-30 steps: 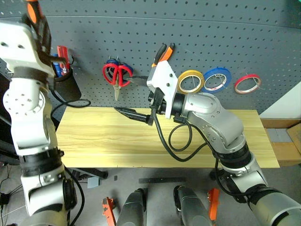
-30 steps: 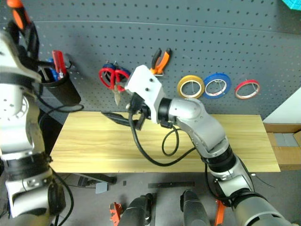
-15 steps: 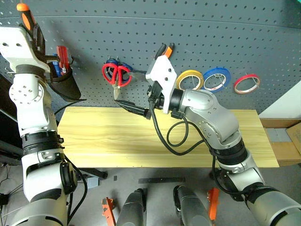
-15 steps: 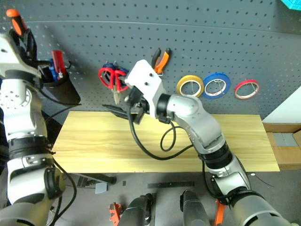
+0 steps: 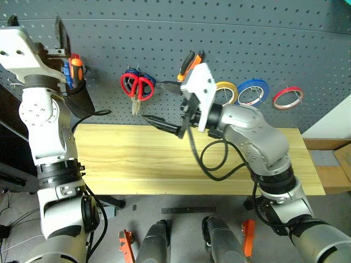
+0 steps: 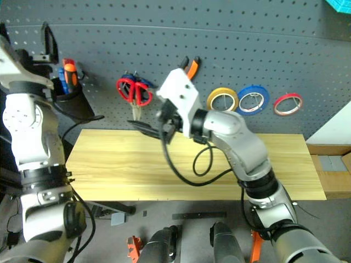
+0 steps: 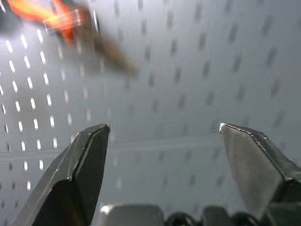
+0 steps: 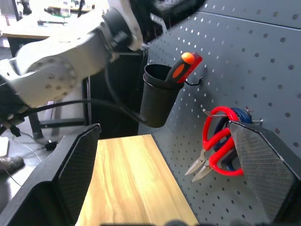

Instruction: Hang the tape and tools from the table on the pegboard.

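My left gripper [image 5: 34, 21] is raised at the top left of the dark grey pegboard [image 5: 164, 33], open and empty, with its jaws wide in the left wrist view [image 7: 163, 125]. Just below it, the screwdriver [image 5: 77, 67] stands handle-up in a black cup [image 5: 81, 97]. The red-handled scissors [image 5: 137, 87], the orange-and-black pliers [image 5: 190, 61] and the yellow tape [image 5: 227, 87] hang on hooks. My right gripper [image 5: 155, 101] hovers open above the wooden table [image 5: 120, 164], in front of the scissors, with nothing between its fingers [image 8: 80, 165].
A blue ring [image 5: 253, 91] and a red ring [image 5: 288, 97] hang right of the tape. Blue-handled scissors [image 5: 131, 71] sit behind the red ones. A black cable loops from my right wrist over the table. Cardboard boxes [image 5: 334, 164] stand at the far right.
My left gripper has opened and let go of the screwdriver, which now rests in the black cup. My right arm has shifted slightly right, still open.
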Tool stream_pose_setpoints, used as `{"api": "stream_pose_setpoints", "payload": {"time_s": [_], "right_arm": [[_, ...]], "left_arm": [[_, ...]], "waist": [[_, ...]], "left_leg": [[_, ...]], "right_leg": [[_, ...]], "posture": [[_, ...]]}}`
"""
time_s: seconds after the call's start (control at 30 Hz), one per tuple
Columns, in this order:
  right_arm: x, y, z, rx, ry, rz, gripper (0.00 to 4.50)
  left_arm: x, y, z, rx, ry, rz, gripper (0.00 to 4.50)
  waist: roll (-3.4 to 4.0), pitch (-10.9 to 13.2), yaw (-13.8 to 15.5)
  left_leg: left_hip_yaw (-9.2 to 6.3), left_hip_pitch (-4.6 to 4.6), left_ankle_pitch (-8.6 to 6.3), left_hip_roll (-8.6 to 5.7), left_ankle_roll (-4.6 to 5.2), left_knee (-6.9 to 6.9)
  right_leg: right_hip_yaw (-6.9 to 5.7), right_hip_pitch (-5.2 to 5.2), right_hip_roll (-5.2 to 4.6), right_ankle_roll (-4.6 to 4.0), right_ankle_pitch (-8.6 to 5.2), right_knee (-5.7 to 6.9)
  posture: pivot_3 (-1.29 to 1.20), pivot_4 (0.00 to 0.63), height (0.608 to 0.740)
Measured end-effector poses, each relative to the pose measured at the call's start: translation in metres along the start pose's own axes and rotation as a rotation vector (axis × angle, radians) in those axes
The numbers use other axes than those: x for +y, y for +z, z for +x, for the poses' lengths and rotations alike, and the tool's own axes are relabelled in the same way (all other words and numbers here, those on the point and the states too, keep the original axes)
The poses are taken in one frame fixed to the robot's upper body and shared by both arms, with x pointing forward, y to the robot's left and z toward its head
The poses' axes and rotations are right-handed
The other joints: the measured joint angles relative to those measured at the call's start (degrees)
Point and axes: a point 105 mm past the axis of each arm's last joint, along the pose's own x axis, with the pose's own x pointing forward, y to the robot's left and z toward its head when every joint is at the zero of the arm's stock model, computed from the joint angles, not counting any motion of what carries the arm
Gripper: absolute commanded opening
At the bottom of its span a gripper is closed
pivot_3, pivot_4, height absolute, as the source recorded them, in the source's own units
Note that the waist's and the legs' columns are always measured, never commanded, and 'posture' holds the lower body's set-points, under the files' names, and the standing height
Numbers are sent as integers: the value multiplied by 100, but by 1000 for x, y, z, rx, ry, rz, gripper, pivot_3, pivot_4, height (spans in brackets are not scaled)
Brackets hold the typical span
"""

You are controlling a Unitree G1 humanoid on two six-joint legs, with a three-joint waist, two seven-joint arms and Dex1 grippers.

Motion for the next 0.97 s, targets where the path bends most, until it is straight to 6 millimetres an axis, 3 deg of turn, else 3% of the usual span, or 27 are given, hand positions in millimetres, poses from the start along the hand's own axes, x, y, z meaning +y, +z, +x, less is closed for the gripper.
{"api": "stream_pose_setpoints", "payload": {"time_s": [0.07,0.23,0.43,0.47,0.57,0.63,0.7,0.87,0.97], "right_arm": [[-5,-5,-16,11,-26,23,4500],[-10,-34,-53,102,-111,86,4500],[-4,-85,-79,187,-306,176,4500],[-6,-92,-83,189,-351,180,4500],[-8,-140,-108,255,-546,196,4500],[-9,-174,-124,337,-634,189,4500],[-9,-195,-133,378,-668,169,4500],[-16,-235,-156,449,-792,188,4500],[-20,-249,-172,483,-855,203,4500]], "left_arm": [[-25,-4,-14,77,-122,-19,4109],[-62,-61,-72,456,-274,-98,4109],[-101,-73,-127,610,-465,-184,4109],[-101,-78,-135,636,-474,-179,4109],[-95,-105,-171,734,-491,-171,4109],[-88,-123,-189,774,-483,-147,4109],[-84,-136,-200,787,-481,-110,4109],[-66,-166,-216,821,-334,-65,4109],[-53,-176,-221,834,-260,-33,4109]], "waist": [[4,-36,9],[1,-114,-14],[24,-314,0],[24,-351,-3],[31,-460,-7],[38,-515,-9],[39,-553,-9],[40,-771,-4],[41,-847,-3]], "left_leg": [[0,0,-1,-3,1,8],[5,11,-1,2,3,24],[26,20,0,12,1,31],[35,46,-1,-3,2,28],[51,192,-3,-6,7,-51],[60,200,-2,-2,8,-47],[66,200,7,-2,16,-47],[68,204,7,0,16,-48],[67,205,7,-1,16,-48]], "right_leg": [[2,5,0,0,0,2],[5,17,15,0,0,15],[13,34,23,-1,0,10],[16,61,25,-1,0,3],[13,216,37,14,-22,-102],[24,219,41,-12,-27,-101],[31,216,42,-13,-15,-100],[32,218,43,13,5,-99],[33,220,43,13,5,-98]], "posture": [[-33,154,740],[-26,125,740],[-39,92,740],[-40,87,740],[-54,70,740],[-54,58,740],[-51,45,740],[-38,24,740],[-28,11,740]]}}
